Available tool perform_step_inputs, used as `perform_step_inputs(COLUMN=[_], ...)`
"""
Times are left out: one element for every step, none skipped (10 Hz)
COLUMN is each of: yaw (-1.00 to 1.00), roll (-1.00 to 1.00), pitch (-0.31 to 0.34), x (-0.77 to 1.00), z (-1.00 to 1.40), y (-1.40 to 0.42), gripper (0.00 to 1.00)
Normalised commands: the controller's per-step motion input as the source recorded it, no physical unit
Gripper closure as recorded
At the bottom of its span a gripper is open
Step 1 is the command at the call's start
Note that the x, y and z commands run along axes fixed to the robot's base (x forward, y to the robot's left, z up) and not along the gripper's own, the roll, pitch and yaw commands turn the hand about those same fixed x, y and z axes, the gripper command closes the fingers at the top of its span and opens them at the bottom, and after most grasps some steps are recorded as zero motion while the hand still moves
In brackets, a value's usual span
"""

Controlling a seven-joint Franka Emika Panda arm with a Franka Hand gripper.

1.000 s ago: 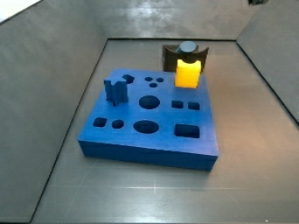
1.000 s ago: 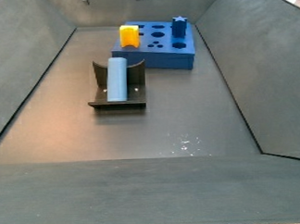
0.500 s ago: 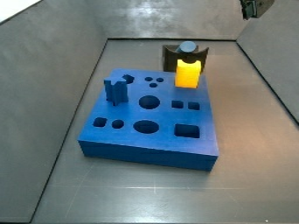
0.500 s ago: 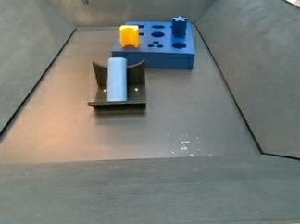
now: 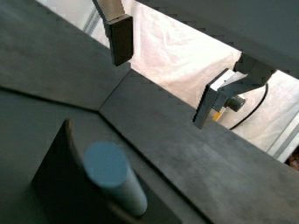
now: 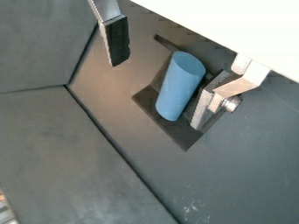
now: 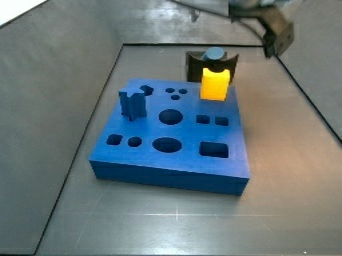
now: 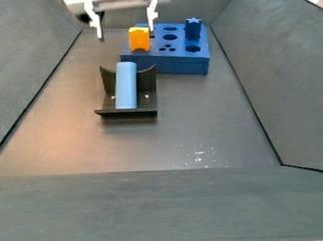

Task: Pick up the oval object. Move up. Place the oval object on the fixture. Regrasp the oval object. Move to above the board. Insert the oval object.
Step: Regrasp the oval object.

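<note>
The oval object [image 8: 124, 82], a pale grey-blue peg, lies lengthwise in the notch of the dark fixture [image 8: 124, 112]. A side view shows only its rounded end [image 7: 213, 54], above the board's yellow-orange block [image 7: 217, 85]. The blue board [image 7: 174, 150] with its cut holes lies beside the fixture. My gripper [image 8: 122, 26] hangs open, high above the fixture's far end, near the top edge of both side views. In both wrist views the peg [image 6: 177, 85] [image 5: 110, 169] lies well below the fingers [image 6: 117, 39], which hold nothing between them.
A dark blue notched block [image 7: 132, 103] stands upright in the board's left side. Sloping grey walls [image 8: 37, 87] enclose the dark floor [image 8: 192, 141] on all sides.
The gripper has come down into both side views; one second ago only its fingertips showed at the top edge. The peg, fixture and board have not moved.
</note>
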Motion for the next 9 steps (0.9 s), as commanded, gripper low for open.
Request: perform_step_inputs(yaw=[0.08, 0.05, -0.02, -0.04, -0.07, -0.08, -0.08, -0.07, -0.05], roll=[0.08, 0.08, 0.08, 0.08, 0.08, 0.07, 0.07, 0.07, 0.05], pitch=[-0.16, -0.159, -0.146, -0.137, -0.101, -0.072, -0.038, -0.026, 0.008], x=[0.08, 0.09, 0.1, 0.1, 0.09, 0.09, 0.08, 0.07, 0.04], z=[-1.0, -1.0, -1.0, -1.0, -0.83, -0.67, -0.47, -0.38, -0.21], y=[0.05, 0.05, 0.05, 0.04, 0.03, 0.02, 0.01, 0.01, 0.0], gripper=[0.0, 0.0, 0.0, 0.0, 0.0, 0.0, 0.0, 0.0, 0.0])
